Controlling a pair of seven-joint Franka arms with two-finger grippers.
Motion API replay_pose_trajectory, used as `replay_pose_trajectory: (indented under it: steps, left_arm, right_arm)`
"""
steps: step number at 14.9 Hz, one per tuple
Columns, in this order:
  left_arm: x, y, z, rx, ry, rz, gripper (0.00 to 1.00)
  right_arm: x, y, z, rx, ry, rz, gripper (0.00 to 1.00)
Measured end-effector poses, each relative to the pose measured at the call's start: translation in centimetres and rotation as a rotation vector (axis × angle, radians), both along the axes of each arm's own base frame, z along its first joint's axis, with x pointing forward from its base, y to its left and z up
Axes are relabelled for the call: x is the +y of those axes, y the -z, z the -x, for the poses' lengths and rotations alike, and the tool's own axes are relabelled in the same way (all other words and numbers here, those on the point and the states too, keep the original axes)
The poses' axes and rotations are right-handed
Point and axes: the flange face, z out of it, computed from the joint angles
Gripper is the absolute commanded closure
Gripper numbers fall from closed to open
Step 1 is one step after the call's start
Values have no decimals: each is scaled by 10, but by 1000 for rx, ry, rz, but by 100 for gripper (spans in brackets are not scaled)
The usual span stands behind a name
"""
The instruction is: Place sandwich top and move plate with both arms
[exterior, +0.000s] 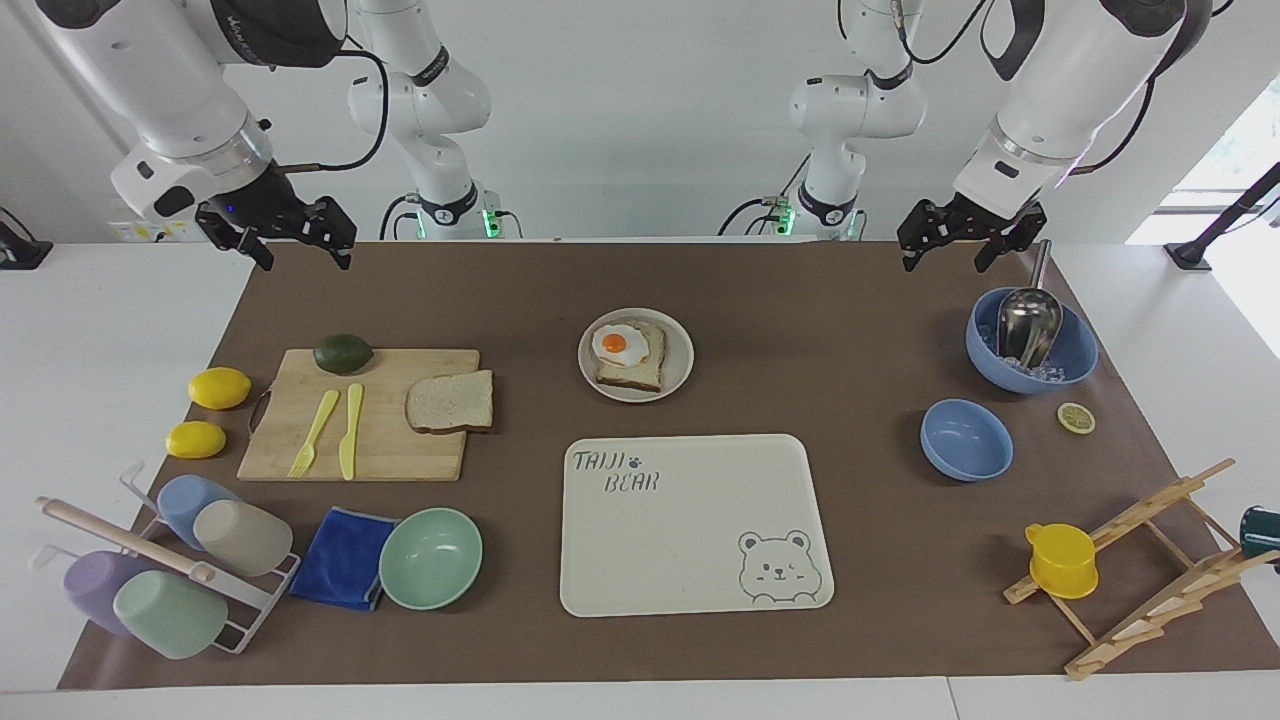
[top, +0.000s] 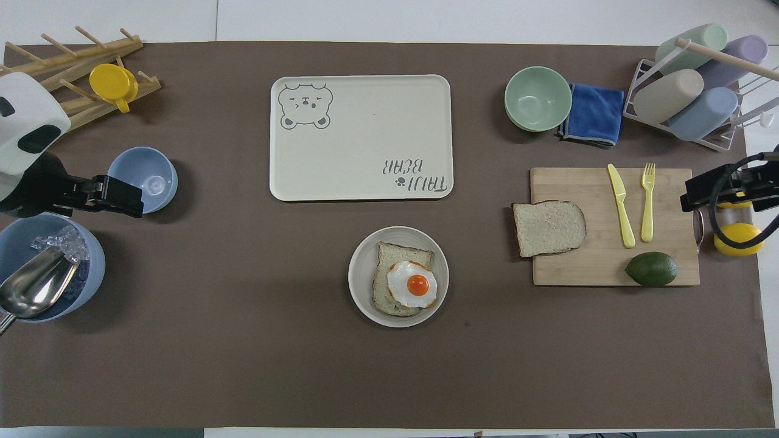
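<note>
Both arms waiting, end effectors open.
The sandwich top [exterior: 451, 402] is lying on the cutting board [exterior: 385, 455]; left end effector [exterior: 970, 255] and right end effector [exterior: 292, 252] are gripping nothing.

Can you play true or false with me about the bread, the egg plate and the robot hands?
1. The sandwich top lies on the cutting board. True.
2. The plate sits on the bear tray. False: it is on the brown mat, nearer to the robots than the tray.
3. The right gripper holds the bread. False: it hangs open and empty over the mat's edge.
4. A fried egg lies on the bread on the plate. True.
5. The left gripper is open, holding nothing. True.
</note>
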Motion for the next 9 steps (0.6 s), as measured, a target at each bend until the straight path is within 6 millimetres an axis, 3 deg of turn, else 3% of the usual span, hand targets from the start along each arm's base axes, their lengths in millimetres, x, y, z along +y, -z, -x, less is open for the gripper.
replay_pose_trajectory:
  steps: [5, 9]
  left_arm:
    - [0, 0, 0, 0, 0, 0, 0]
    - [0, 0, 0, 0, 0, 0, 0]
  right_arm:
    - [12, 4, 3, -3, -22, -1, 0]
    - [41, 56, 16, -50, -84, 40, 0]
